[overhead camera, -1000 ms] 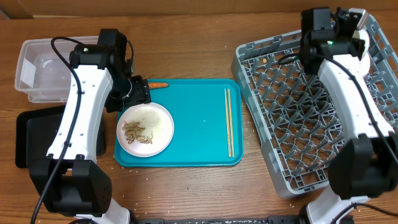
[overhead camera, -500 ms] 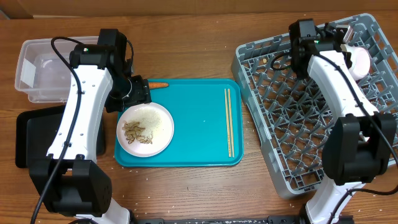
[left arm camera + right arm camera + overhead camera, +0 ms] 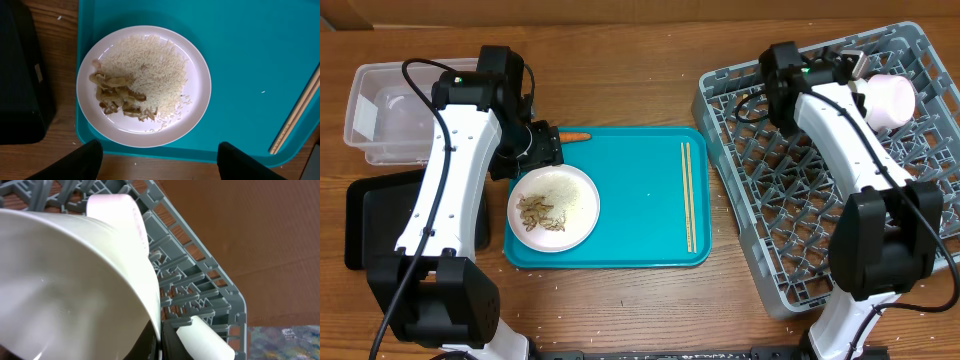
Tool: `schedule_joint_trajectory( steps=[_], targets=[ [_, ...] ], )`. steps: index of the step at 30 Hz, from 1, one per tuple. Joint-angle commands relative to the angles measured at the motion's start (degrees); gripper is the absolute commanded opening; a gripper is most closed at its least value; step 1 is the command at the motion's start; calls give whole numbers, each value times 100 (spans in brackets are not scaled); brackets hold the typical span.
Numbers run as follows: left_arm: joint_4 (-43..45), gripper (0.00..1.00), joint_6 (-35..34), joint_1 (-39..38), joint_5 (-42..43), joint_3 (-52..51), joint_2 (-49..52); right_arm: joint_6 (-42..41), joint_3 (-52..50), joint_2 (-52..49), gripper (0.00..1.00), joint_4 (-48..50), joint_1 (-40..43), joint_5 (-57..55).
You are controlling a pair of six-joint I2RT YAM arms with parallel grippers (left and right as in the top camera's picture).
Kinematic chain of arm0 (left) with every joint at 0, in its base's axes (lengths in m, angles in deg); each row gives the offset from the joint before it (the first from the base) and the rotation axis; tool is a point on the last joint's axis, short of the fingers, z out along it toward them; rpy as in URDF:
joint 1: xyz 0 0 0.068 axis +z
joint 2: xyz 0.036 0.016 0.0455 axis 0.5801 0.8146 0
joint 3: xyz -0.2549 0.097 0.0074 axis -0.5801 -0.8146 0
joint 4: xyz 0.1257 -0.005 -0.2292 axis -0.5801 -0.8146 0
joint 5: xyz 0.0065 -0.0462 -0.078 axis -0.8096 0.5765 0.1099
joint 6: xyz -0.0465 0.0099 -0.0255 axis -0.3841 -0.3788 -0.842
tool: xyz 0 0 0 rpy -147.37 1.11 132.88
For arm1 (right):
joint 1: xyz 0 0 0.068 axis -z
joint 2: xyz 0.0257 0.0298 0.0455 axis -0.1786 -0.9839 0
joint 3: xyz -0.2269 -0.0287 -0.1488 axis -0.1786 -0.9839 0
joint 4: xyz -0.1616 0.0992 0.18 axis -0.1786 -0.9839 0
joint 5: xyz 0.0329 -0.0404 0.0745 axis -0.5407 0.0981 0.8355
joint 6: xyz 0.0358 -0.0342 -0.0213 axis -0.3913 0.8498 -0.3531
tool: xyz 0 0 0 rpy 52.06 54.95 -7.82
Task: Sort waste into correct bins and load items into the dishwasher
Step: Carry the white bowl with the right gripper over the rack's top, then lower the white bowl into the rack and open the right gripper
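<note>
My right gripper (image 3: pixel 865 80) is shut on the rim of a white bowl (image 3: pixel 890 102) over the back right of the grey dish rack (image 3: pixel 800 190). In the right wrist view the bowl (image 3: pixel 60 280) fills the left side, pinched at its edge by the gripper (image 3: pixel 160 342). My left gripper (image 3: pixel 538 150) is open and empty above the white plate (image 3: pixel 570 195) of rice and beige scraps (image 3: pixel 120 95). Its fingers (image 3: pixel 157 152) hang above the plate's far side. An orange carrot (image 3: pixel 574 136) and the chopsticks (image 3: pixel 688 195) lie on the teal tray.
The clear tub (image 3: pixel 390 110) stands at the back left with the black tray (image 3: pixel 370 225) in front of it. The teal tray (image 3: pixel 640 220) is in the middle. Other white dishes (image 3: pixel 207 340) lie among the rack's pegs (image 3: pixel 200 280).
My right arm has swung left along the rack's back edge, and the bowl has come down a little with it. The left arm has not moved.
</note>
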Motion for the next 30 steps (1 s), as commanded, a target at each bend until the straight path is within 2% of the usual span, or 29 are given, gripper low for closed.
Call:
schedule_joint_trajectory(
  steps=[1,10,16,17,18,21,22,23,28,30],
  targets=[
    [0,76,-37,-39,46,85,-140,-216,-20,-85,4,-133,-149,361],
    [2,77,-35,-39,46,85,-140,-789,-20,-85,4,-748,-363,404],
    [2,77,-35,-39,46,85,-140,-785,-20,-85,4,-1163,-629,1202],
    [2,77,-35,-39,46,85,-140,-785,-20,-85,11,-1213,-675,1377],
    [2,77,-35,-39,44,85,-140,-787,-20,-85,23,-1248,-713,1515],
    [-2,77,-31,-39,44,85,-140,-789,-20,-74,82,-1370,-804,1781],
    [-2,77,-31,-39,44,85,-140,-796,-20,-59,96,-1410,-833,1825],
    [-2,77,-31,-39,44,85,-140,-835,-20,-26,100,-1467,-866,1845],
    [0,77,-31,-39,44,85,-140,-837,85,660,100,-1537,-933,2026],
    [0,77,-33,-39,44,85,-140,-514,160,935,100,-1464,-920,2332]
  ],
)
